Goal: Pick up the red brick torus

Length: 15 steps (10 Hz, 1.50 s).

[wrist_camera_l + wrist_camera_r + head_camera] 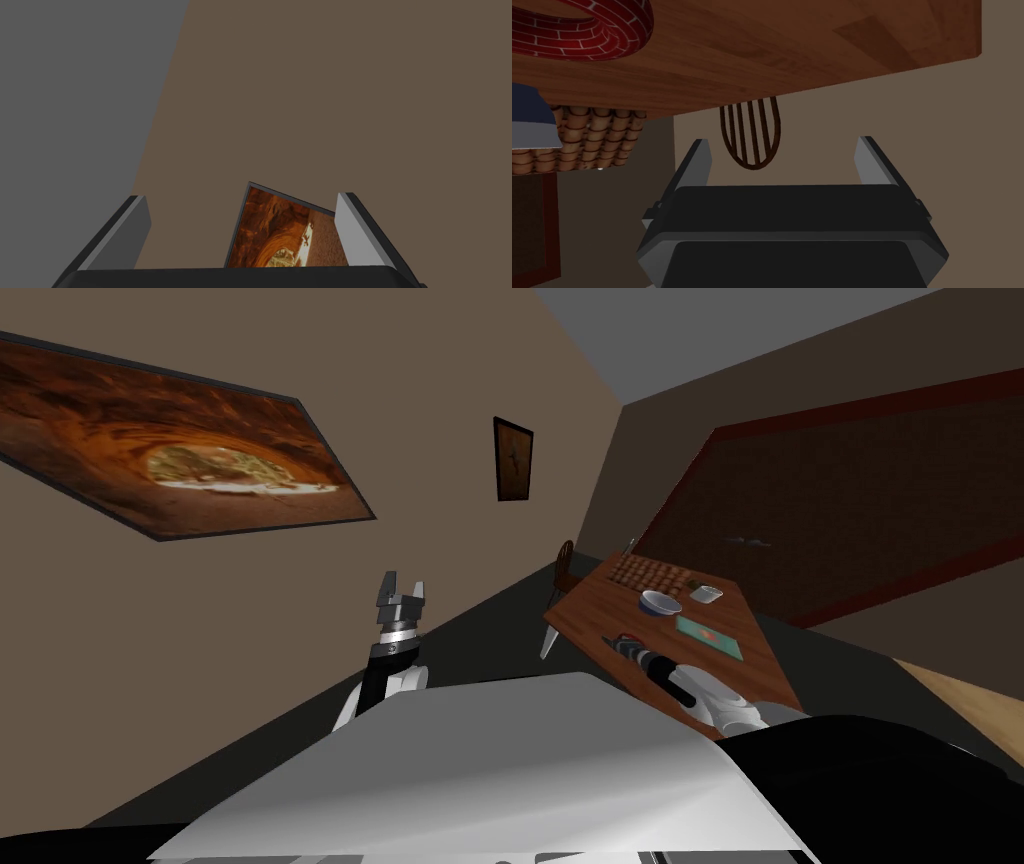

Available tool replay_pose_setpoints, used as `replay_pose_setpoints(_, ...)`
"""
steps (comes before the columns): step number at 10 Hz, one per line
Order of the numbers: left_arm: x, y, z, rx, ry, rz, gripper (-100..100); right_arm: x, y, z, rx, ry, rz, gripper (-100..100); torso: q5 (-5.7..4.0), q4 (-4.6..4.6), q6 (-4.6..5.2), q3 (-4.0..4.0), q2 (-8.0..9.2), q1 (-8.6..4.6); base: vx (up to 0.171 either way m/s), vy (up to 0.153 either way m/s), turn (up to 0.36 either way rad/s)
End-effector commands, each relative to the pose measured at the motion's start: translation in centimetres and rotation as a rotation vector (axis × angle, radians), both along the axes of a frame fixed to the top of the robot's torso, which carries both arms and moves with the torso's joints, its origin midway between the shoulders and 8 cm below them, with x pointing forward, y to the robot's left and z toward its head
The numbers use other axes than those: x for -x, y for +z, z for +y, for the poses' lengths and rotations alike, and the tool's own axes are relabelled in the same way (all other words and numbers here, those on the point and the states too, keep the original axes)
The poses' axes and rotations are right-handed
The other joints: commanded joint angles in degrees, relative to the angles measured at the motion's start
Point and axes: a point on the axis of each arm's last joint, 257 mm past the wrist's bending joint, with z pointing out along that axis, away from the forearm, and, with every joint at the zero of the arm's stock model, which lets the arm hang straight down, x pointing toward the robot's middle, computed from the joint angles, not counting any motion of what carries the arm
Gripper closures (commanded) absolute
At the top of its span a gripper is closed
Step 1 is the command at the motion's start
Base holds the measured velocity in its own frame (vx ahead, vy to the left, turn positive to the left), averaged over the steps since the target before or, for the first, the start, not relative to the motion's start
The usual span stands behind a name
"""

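The red brick-patterned torus (582, 30) lies flat on the wooden table (792, 55). My right gripper (784, 155) hovers low over the table with its fingers open and nothing between them. The torus sits ahead of it and off to the side of one finger, apart from both. In the head view the right gripper (622, 644) reaches over the near edge of the table (770, 663). My left gripper (400, 588) is raised beside the chest, away from the table, and its fingers (135, 225) stand open and empty.
On the table stand a blue-and-white bowl (660, 603), a white cup (706, 593), a green book (708, 636) and a slab of clay roof tiles. The bowl (532, 120) lies near the torus, and the tiles lie behind the bowl. A dark slatted chair (751, 132) stands beyond the table's left edge.
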Motion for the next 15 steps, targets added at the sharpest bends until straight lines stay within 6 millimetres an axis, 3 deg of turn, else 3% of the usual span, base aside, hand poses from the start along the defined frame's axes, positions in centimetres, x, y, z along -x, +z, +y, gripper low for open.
replay_pose_setpoints(1,0.0,0.0,0.0,0.000,0.000,0.000,0,1.4,-0.8,-1.0,0.045,0.009,0.044,-100,0.00,0.00,0.00,0.00,0.00,0.00,-0.005,0.006,0.141)
replay_pose_setpoints(6,0.0,0.0,0.0,0.000,0.000,0.000,0,6.2,-3.0,-6.4,0.192,0.036,0.216,-100,-0.01,0.00,0.05,0.00,0.00,-0.03,-0.005,0.004,0.160)
replay_pose_setpoints(9,0.0,0.0,0.0,0.000,0.000,0.000,0,8.6,-4.0,-8.3,0.253,0.054,0.299,-100,0.00,0.00,0.01,0.00,0.00,-0.03,-0.004,-0.002,0.121)
replay_pose_setpoints(10,0.0,0.0,0.0,0.000,0.000,0.000,0,10.2,-4.4,-9.7,0.279,0.056,0.349,-100,-0.02,0.00,0.06,0.00,0.00,-0.05,-0.004,-0.001,0.171)
replay_pose_setpoints(13,0.0,0.0,0.0,0.000,0.000,0.000,0,12.4,-5.0,-11.2,0.326,0.077,0.423,-100,-0.01,0.00,0.03,0.00,0.00,-0.04,-0.004,-0.003,0.107)
replay_pose_setpoints(14,0.0,0.0,0.0,0.000,0.000,0.000,0,14.2,-5.3,-12.3,0.349,0.084,0.476,-100,-0.02,0.00,0.06,0.00,0.00,-0.04,-0.005,0.000,0.129)
replay_pose_setpoints(15,0.0,0.0,0.0,0.000,0.000,0.000,0,14.3,-5.4,-12.4,0.355,0.089,0.481,-100,-0.01,0.00,0.04,0.00,0.01,-0.03,-0.004,-0.004,0.083)
